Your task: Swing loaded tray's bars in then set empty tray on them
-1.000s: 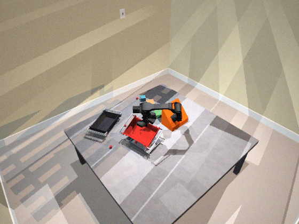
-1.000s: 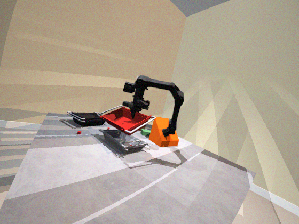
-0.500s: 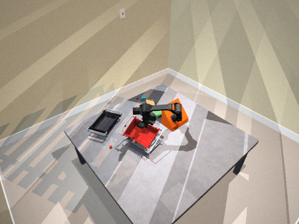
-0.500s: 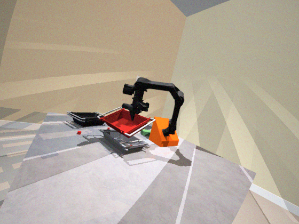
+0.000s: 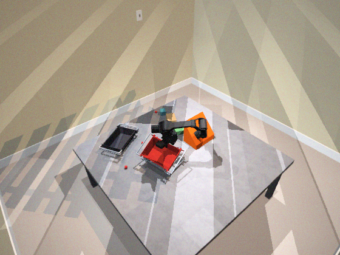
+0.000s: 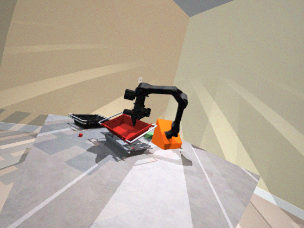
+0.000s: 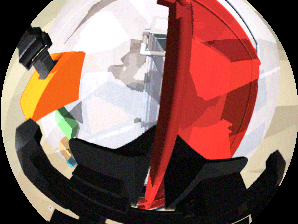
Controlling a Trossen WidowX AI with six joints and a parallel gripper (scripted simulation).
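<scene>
Grey tabletop point(image 5: 194, 194) point(image 6: 152, 195), red tray point(image 5: 161, 155) point(image 6: 127, 128) point(image 7: 212, 85) tilted beneath end effector point(image 5: 161, 146) point(image 6: 134, 123) point(image 7: 152, 172), fingers (nearly closed) pinching its wall.

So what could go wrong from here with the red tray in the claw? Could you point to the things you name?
The claw point(image 5: 161, 146) point(image 6: 134, 125) point(image 7: 161, 129) pinches the red tray point(image 5: 159, 156) point(image 6: 127, 130) point(image 7: 220, 90) by one wall only, and the tray hangs tilted, so it might swing or slip. Set down at that slant, it could land unevenly on the grey tray point(image 6: 128, 149) below, or a low edge might miss a bar and drop inside. Its own wire bars stick out and could catch on the grey tray's.
</scene>
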